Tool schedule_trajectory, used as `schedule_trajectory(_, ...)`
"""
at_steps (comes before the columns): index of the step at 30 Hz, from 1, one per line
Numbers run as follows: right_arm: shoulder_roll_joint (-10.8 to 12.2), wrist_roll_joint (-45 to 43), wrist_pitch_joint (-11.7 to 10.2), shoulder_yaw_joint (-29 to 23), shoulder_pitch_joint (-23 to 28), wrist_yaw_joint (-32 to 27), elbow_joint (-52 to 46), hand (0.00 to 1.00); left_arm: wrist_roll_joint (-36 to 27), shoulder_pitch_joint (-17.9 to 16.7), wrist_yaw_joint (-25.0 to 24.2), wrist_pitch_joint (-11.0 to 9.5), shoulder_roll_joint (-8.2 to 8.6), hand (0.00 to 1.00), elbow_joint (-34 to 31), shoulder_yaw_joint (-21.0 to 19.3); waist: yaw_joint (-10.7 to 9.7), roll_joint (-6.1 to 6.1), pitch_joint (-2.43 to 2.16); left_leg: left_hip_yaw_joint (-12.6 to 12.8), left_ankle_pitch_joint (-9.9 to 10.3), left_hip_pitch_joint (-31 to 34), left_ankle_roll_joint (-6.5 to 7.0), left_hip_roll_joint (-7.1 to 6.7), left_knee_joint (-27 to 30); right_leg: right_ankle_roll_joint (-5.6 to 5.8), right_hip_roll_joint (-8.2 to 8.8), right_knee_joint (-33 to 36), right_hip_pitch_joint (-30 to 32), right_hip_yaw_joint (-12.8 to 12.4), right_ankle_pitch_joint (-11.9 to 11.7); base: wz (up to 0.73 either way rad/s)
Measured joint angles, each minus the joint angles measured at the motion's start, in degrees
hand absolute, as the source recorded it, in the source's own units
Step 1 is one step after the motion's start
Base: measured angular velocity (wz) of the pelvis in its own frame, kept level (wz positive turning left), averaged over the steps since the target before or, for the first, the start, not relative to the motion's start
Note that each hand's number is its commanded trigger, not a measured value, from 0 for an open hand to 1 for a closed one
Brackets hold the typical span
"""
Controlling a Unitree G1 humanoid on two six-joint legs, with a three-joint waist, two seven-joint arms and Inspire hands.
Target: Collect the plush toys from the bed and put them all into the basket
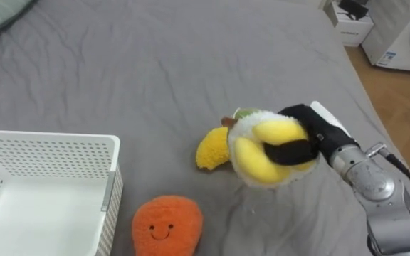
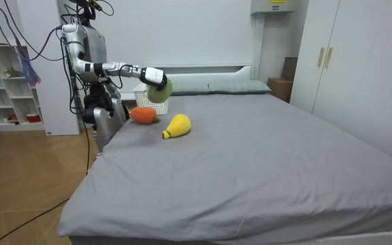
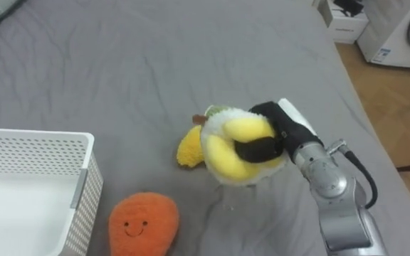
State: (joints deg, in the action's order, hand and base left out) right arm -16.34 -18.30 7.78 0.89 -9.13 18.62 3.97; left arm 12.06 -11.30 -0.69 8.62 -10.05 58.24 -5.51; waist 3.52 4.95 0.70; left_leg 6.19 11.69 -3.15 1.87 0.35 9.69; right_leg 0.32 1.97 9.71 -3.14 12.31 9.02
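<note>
— What has the right hand [image 1: 320, 136] got?
— Its fingers are curled round a round yellow-and-white plush [image 1: 258, 153], held above the bed [image 1: 155, 64].
— And the rest?
— A yellow plush [image 1: 211, 149] lies just behind it and an orange plush [image 1: 166, 226] lies beside the white basket [image 1: 48, 153]. Both are still to collect, and nothing shows inside the basket.
— Anything unclear?
— The basket is cut off, and the yellow plush is half hidden.

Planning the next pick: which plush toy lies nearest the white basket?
The orange smiling plush toy, right beside the basket; the yellow plush toy lies farther off, and the right robot hand holds the third toy.
</note>
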Motion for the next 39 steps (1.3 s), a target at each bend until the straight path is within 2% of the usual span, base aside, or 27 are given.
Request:
schedule_trajectory(2, 0.0, 0.7, 0.1, 0.0, -1.0, 0.3, -2.0, 0.94, 0.0, 0.0, 0.0, 0.0, -0.04, 0.00, -0.1, 0.0, 0.1, 0.10, -0.07, -0.3, 0.0, 0.3, 0.00, -0.07, 0.1, 0.09, 0.02, -0.1, 0.0, 0.4, 0.1, 0.11)
schedule_trajectory(6, -0.1, 1.0, 1.0, 0.3, -4.5, 0.3, -2.3, 0.93, -0.1, 0.1, 0.0, 0.0, -0.04, 0.00, -1.0, 0.0, 1.8, 0.19, -0.16, -1.4, 0.0, 0.4, 0.05, -0.18, 0.2, 0.11, 0.02, 0.0, -0.1, 0.8, 0.1, 0.11)
schedule_trajectory(11, 0.0, 1.1, 2.3, 2.9, -6.2, 0.7, -2.1, 0.94, 0.0, 0.2, -0.1, 0.0, 0.18, 0.00, -2.6, 0.1, 4.8, 0.30, -0.11, -2.3, 0.0, -0.4, 0.03, -0.19, 0.5, 0.17, 0.04, -0.1, -1.3, 1.1, 0.1, 0.11)
schedule_trajectory(12, 0.0, 1.0, 2.3, 3.9, -6.6, 1.2, -2.1, 0.94, 0.0, 0.2, -0.2, 0.0, 0.17, 0.00, -2.9, 0.1, 5.3, 0.30, 0.02, -2.8, 0.0, -0.4, 0.02, -0.25, 0.7, 0.18, 0.13, -0.1, -1.7, 2.0, 0.1, 0.17)
schedule_trajectory(16, 0.2, 1.0, 2.5, 6.1, -8.7, 2.6, -0.9, 0.94, -0.1, 0.6, -0.8, 0.0, 0.20, 0.00, -4.3, 0.2, 7.4, 0.49, 0.04, -4.7, -0.1, 0.6, -0.04, -0.63, 1.4, 0.29, 0.44, 0.0, -1.9, 3.1, 0.2, 0.19)
schedule_trajectory(20, 1.3, -1.2, 4.6, 7.4, -12.1, 2.8, 0.6, 0.95, 0.0, 1.4, -1.1, 0.0, 0.33, 0.00, -4.4, 0.1, 8.6, 0.82, 0.18, -7.1, -0.6, 2.0, 0.00, -1.30, 2.0, 0.57, 0.84, -0.1, -1.8, 5.5, 0.4, 0.34)
schedule_trajectory(25, 3.0, -2.6, 7.2, 11.6, -16.0, 3.1, 1.0, 0.95, -0.1, 2.1, -0.7, 0.9, 0.43, 0.00, -4.3, -0.2, 13.1, 1.86, -0.15, -9.6, -0.7, 3.6, 0.06, -2.03, 2.2, 0.82, 1.06, -0.7, -1.6, 7.0, 0.7, 0.23)
schedule_trajectory(27, 3.4, -2.5, 7.4, 13.0, -17.3, 3.5, 1.0, 0.95, -0.1, 2.7, -0.6, 1.1, 0.54, 0.00, -3.9, -0.4, 14.1, 1.99, -0.12, -11.0, -0.8, 4.5, 0.13, -2.32, 2.7, 0.83, 1.18, -1.1, -1.6, 8.4, 0.7, 0.39)
schedule_trajectory(29, 3.7, -2.5, 7.4, 13.9, -18.6, 3.8, 1.2, 0.94, 0.0, 3.1, -0.6, 1.4, 0.54, 0.00, -3.1, -0.5, 15.6, 2.19, 0.04, -11.8, -0.8, 4.6, 0.13, -2.65, 3.1, 0.84, 1.30, -1.2, -1.6, 8.5, 0.7, 0.27)
schedule_trajectory(30, 4.6, -2.4, 7.4, 13.9, -19.6, 3.7, 2.1, 0.94, 0.0, 3.2, -0.6, 1.4, 0.64, 0.00, -3.1, -0.7, 16.3, 2.20, 0.11, -12.3, -0.9, 4.6, 0.16, -2.98, 3.2, 0.85, 1.33, -1.3, -1.8, 8.7, 0.7, 0.20)
schedule_trajectory(34, 5.1, -1.9, 7.3, 14.8, -21.8, 2.9, 5.6, 0.91, -0.1, 2.6, -0.6, 2.0, 1.06, 0.00, -3.1, -1.2, 17.6, 2.23, 0.34, -14.4, -1.3, 4.7, 0.36, -3.54, 3.0, 0.88, 1.70, -1.8, -2.9, 9.3, 0.7, 0.26)
schedule_trajectory(39, 5.5, -1.5, 7.5, 16.4, -22.2, 1.9, 7.4, 0.88, 0.0, 2.6, -0.6, 3.4, 1.13, 0.00, -3.1, -1.1, 19.0, 2.62, 0.43, -16.0, -1.9, 5.5, 0.32, -4.08, 3.1, 0.93, 1.99, -1.4, -2.8, 10.1, 0.7, 0.17)
